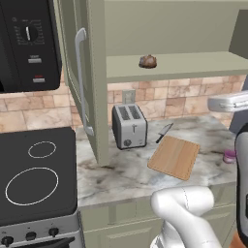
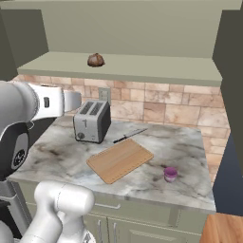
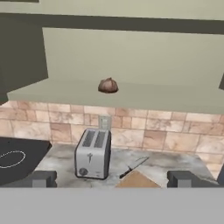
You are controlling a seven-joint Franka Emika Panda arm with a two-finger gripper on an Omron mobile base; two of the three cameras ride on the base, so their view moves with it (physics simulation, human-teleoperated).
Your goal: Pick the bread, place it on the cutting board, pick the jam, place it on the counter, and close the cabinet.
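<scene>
The bread (image 1: 147,61) (image 2: 96,60) (image 3: 108,85), a small brown roll, lies on the shelf of the open cabinet (image 1: 169,65) (image 2: 123,69). Below it, the cutting board (image 1: 174,156) (image 2: 120,159) lies bare on the counter (image 1: 126,174) (image 2: 175,142); one corner (image 3: 136,180) shows in the hand view. The purple jam (image 1: 229,156) (image 2: 170,173) stands on the counter to the right of the board. My gripper (image 3: 113,179) is open with nothing between its fingers (image 3: 43,178). It faces the shelf from well back, lower than the bread.
A silver toaster (image 1: 129,126) (image 2: 92,121) (image 3: 92,154) stands left of the board, with a black knife (image 1: 164,132) (image 2: 129,135) beside it. The cabinet door (image 1: 80,72) hangs open over the counter's left end. The black stove (image 1: 34,174) and the microwave (image 1: 26,38) are further left.
</scene>
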